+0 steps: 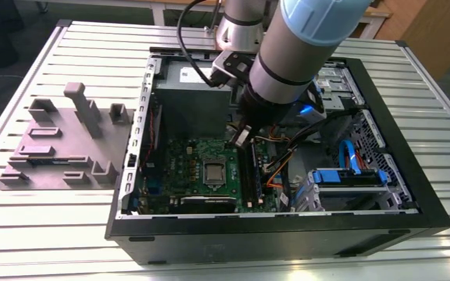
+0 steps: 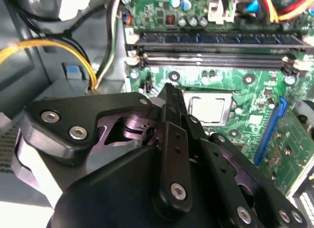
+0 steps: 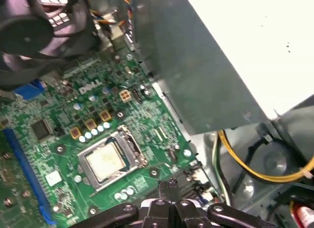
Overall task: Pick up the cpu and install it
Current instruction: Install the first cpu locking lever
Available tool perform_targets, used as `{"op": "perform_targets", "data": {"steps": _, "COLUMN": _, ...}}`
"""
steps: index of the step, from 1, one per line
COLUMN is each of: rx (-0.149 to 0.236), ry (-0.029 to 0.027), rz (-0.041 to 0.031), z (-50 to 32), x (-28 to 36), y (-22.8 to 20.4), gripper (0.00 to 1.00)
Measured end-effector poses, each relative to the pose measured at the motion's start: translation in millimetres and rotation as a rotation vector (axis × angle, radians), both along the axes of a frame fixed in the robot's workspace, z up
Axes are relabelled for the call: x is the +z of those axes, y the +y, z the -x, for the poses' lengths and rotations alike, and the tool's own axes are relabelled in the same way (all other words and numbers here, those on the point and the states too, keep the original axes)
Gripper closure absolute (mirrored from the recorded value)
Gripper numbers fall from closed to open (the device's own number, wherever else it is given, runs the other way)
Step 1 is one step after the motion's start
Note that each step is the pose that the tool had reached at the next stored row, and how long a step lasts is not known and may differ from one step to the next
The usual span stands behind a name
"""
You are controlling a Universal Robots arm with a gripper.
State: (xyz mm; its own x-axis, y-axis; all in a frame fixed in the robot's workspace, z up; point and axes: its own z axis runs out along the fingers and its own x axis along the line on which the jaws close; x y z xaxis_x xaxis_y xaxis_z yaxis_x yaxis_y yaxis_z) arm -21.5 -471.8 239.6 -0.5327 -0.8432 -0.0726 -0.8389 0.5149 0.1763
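- Hovering with the gripper (image 3: 171, 181) low over the motherboard (image 3: 147, 107), inside the open computer case (image 1: 287, 225).
- Pressing the fingers (image 2: 169, 98) together to a narrow tip, by the look of both wrist views, and carrying nothing between them.
- Finding the cpu (image 3: 103, 161) just beyond the fingertips and apart from them, lying flat with its silver top up inside the socket frame (image 3: 131, 145) on the board.
- Seeing the same chip (image 2: 208, 107) in the second wrist view, just past the tip of the gripper, and in the exterior view (image 1: 213, 171) a little below the gripper (image 1: 241, 139).
- Judging from this that the placing step is already done and that the work is standing at the socket itself; not being able to tell whether the frame is latched over the chip.
- Judging also that any move from here is calling for a slow, straight path, avoiding a touch on the chip top and the small parts around the socket.
- Passing the long black memory sticks (image 2: 216, 41) a bit farther on, beside the socket.
- Noticing the large grey box (image 3: 196, 66) and the yellow cable (image 3: 245, 166) farther from the hand.
- Leaving the grey parts holder (image 1: 61, 146) well apart, outside the case on the slatted table (image 1: 37, 234).
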Motion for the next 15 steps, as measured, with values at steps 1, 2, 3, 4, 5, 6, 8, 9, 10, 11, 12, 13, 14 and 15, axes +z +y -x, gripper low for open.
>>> {"op": "perform_targets", "data": {"steps": 1, "rx": 0.0, "ry": 0.0, "rz": 0.0001, "z": -0.2, "x": -0.1, "y": 1.7, "gripper": 0.9}}
{"op": "perform_targets", "data": {"steps": 2, "rx": 0.0, "ry": 0.0, "rz": 0.0, "z": -0.2, "x": -0.2, "y": 3.6, "gripper": 0.9}}
{"op": "perform_targets", "data": {"steps": 3, "rx": 0.0, "ry": 0.0, "rz": 0.0, "z": -0.3, "x": -0.4, "y": 5.9, "gripper": 0.9}}
{"op": "perform_targets", "data": {"steps": 4, "rx": 0.0, "ry": -0.0001, "rz": -0.0001, "z": -0.3, "x": -0.6, "y": 8.6, "gripper": 0.9}}
{"op": "perform_targets", "data": {"steps": 5, "rx": 0.0, "ry": -0.0001, "rz": 0.0, "z": -0.2, "x": -0.7, "y": 10.5, "gripper": 0.9}}
{"op": "perform_targets", "data": {"steps": 6, "rx": 0.0, "ry": 0.0, "rz": 0.0001, "z": -0.2, "x": -1.0, "y": 12.2, "gripper": 0.9}}
{"op": "perform_targets", "data": {"steps": 8, "rx": 0.0, "ry": -0.0001, "rz": -0.0002, "z": -0.2, "x": -2.0, "y": 14.4, "gripper": 0.9}}
{"op": "perform_targets", "data": {"steps": 9, "rx": 0.0, "ry": -0.0001, "rz": -0.0002, "z": 0.0, "x": -2.5, "y": 15.0, "gripper": 0.9}}
{"op": "perform_targets", "data": {"steps": 10, "rx": 0.0, "ry": 0.0, "rz": -0.0001, "z": 0.5, "x": -2.8, "y": 16.0, "gripper": 0.9}}
{"op": "perform_targets", "data": {"steps": 11, "rx": 0.0, "ry": 0.0, "rz": -0.0003, "z": 1.4, "x": -3.1, "y": 16.6, "gripper": 0.9}}
{"op": "perform_targets", "data": {"steps": 12, "rx": 0.0, "ry": 0.0, "rz": -0.0006, "z": 2.6, "x": -3.4, "y": 17.3, "gripper": 0.9}}
{"op": "perform_targets", "data": {"steps": 13, "rx": 0.0, "ry": 0.0, "rz": -0.0008, "z": 3.9, "x": -3.7, "y": 18.0, "gripper": 0.9}}
{"op": "perform_targets", "data": {"steps": 14, "rx": 0.0, "ry": -0.0001, "rz": -0.0011, "z": 5.4, "x": -4.1, "y": 18.4, "gripper": 0.9}}
{"op": "perform_targets", "data": {"steps": 15, "rx": 0.0, "ry": -0.0002, "rz": -0.0013, "z": 6.8, "x": -4.4, "y": 18.8, "gripper": 0.9}}
